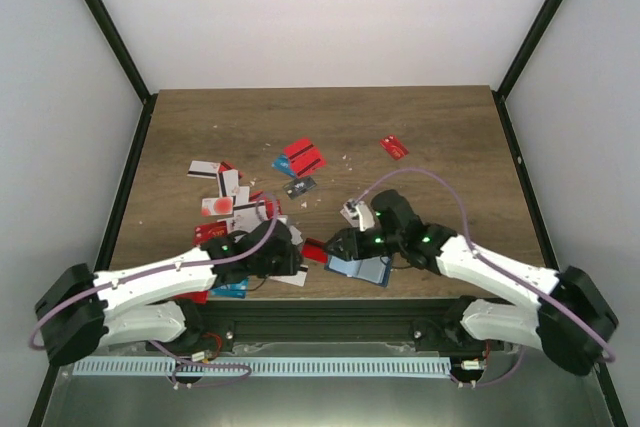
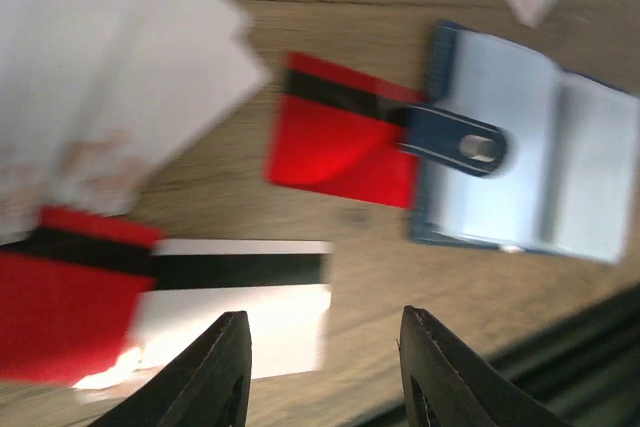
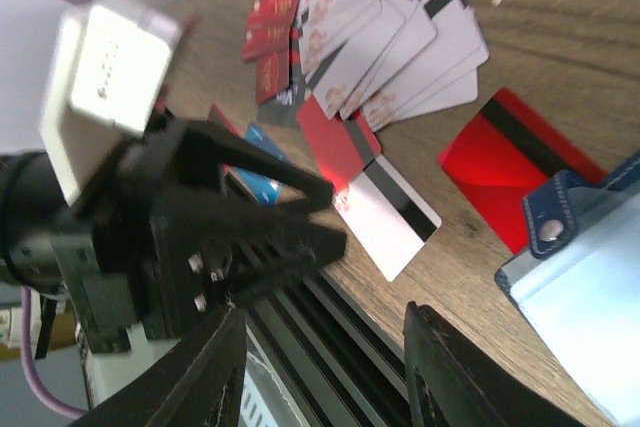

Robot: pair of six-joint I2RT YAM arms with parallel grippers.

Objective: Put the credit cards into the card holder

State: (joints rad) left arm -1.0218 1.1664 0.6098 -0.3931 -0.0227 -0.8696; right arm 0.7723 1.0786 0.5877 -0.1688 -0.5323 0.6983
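Left wrist shows my left pincer (image 2: 325, 377) partly open and empty, card holder (image 2: 530, 172) ahead-right. My right pincer (image 3: 320, 377) is partly open and empty too

A robotics lab test cell: a wooden table (image 1: 420, 127) boxed in by white panels (image 1: 320, 7) and black frame struts (image 1: 105, 22), with a metal rail (image 1: 300, 367) along the near edge
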